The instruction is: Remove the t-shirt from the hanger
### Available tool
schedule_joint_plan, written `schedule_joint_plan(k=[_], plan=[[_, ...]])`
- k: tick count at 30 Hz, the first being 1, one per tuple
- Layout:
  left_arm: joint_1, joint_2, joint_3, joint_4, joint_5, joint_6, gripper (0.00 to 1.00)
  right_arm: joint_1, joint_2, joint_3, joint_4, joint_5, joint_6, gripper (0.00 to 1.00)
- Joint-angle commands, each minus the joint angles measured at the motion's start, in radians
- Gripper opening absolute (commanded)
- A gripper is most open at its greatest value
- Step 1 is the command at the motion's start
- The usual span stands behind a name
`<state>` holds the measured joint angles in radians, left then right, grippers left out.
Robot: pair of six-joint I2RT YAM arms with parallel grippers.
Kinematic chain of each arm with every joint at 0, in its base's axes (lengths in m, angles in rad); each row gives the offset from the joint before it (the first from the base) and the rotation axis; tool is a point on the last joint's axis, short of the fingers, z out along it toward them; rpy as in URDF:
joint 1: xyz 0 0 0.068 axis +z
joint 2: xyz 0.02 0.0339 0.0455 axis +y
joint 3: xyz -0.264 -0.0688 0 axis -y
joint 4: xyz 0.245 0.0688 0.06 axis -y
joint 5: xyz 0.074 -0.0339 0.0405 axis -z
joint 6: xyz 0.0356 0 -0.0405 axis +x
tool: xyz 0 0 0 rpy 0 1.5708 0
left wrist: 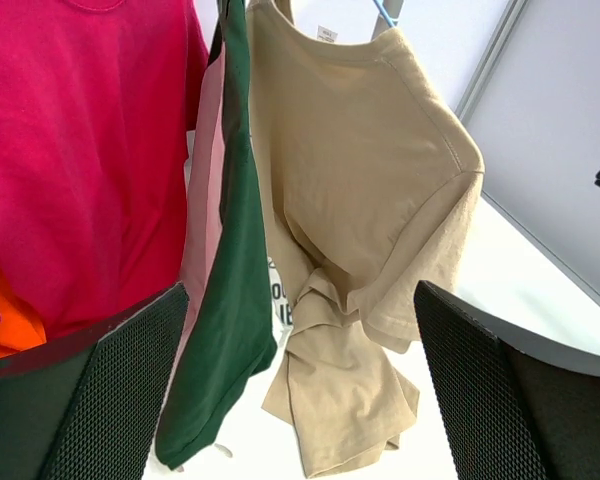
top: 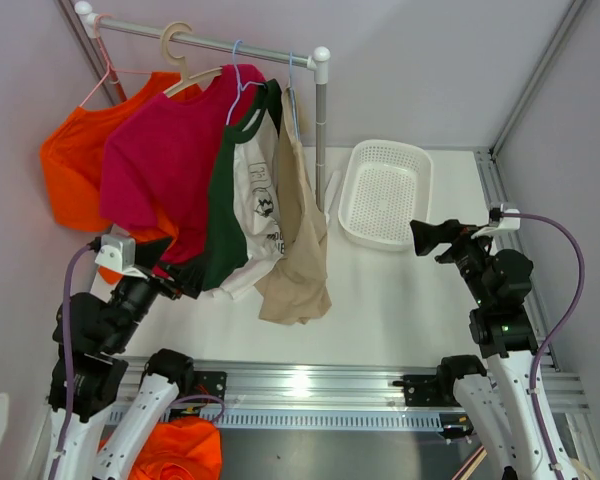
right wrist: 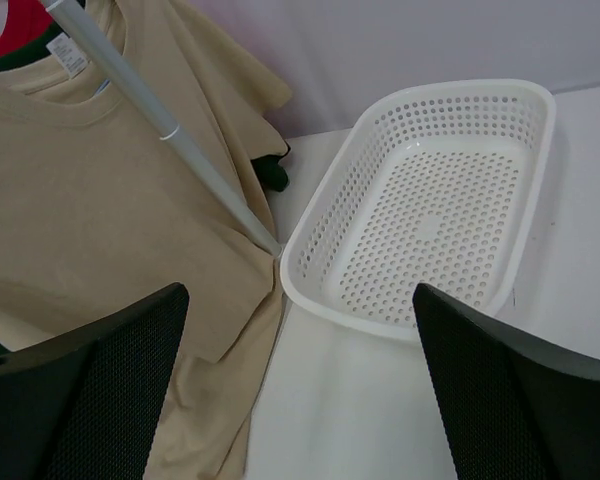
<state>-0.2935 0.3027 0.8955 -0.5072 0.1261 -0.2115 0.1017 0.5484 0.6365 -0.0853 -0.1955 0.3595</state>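
Top view, far left first: an orange shirt (top: 75, 160) hangs at about 10 o'clock on the rail (top: 210, 40), then a magenta shirt (top: 165, 150) on a pale hanger, then a green and white shirt (top: 242, 190) squeezed right up against it. The left gripper (top: 180, 283) sits at roughly 8 o'clock, just under the magenta hem. In its wrist view the fingers (left wrist: 110, 390) are spread wide with nothing between them, so it's holding nothing, and it points at the hanging clothes. There's also a lump of orange cloth (top: 180, 450) down at 7 o'clock by the left arm's base. The beige t-shirt (top: 300, 230) is on its blue hanger (top: 292, 75) at the right end of the rail, about 12 o'clock, touching the green and white one, right beside the upright post (top: 323, 130). Its lower part is bunched and twisted. Further right at 1 o'clock is a white perforated basket (top: 385, 190), flat on the table, nothing in it. The right gripper (top: 427, 237) hovers at 3 o'clock, just off the basket's near corner, jaws also wide apart and gripping nothing, aimed toward the basket and the beige shirt
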Motion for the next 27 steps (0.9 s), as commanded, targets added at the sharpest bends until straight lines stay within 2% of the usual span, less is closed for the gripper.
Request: schedule_joint_plan(k=[1, 6, 7, 10, 14, 17, 20, 24, 27], plan=[[0.017, -0.001, -0.010, 0.050, 0.040, -0.025, 1.00, 0.004, -0.013, 0.048, 0.021, 0.072, 0.061, 0.99], [0.017, 0.070, 0.031, 0.055, 0.121, -0.045, 0.99, 0.004, -0.022, 0.034, 0.019, 0.169, 0.177, 0.99], [0.016, 0.084, 0.051, 0.056, 0.197, -0.040, 0.99, 0.004, -0.016, 0.035, 0.013, 0.166, 0.191, 1.00], [0.014, 0.131, 0.123, 0.062, 0.236, -0.025, 0.99, 0.004, -0.001, 0.049, -0.008, 0.122, 0.174, 0.99], [0.014, 0.170, 0.170, 0.079, 0.222, 0.001, 1.00, 0.004, -0.002, 0.054, -0.025, 0.119, 0.150, 0.99], [0.014, 0.251, 0.224, 0.052, 0.115, -0.035, 1.00, 0.004, -0.008, 0.065, -0.036, 0.120, 0.136, 0.99], [0.014, 0.380, 0.307, 0.019, 0.093, -0.086, 1.00, 0.004, -0.019, 0.063, -0.031, 0.130, 0.124, 0.99], [0.013, 0.538, 0.428, 0.045, 0.112, -0.152, 0.99, 0.003, -0.010, 0.068, -0.041, 0.114, 0.092, 0.99], [-0.002, 0.644, 0.482, 0.071, 0.071, -0.196, 0.99, 0.004, 0.002, 0.078, -0.065, 0.108, 0.076, 1.00]])
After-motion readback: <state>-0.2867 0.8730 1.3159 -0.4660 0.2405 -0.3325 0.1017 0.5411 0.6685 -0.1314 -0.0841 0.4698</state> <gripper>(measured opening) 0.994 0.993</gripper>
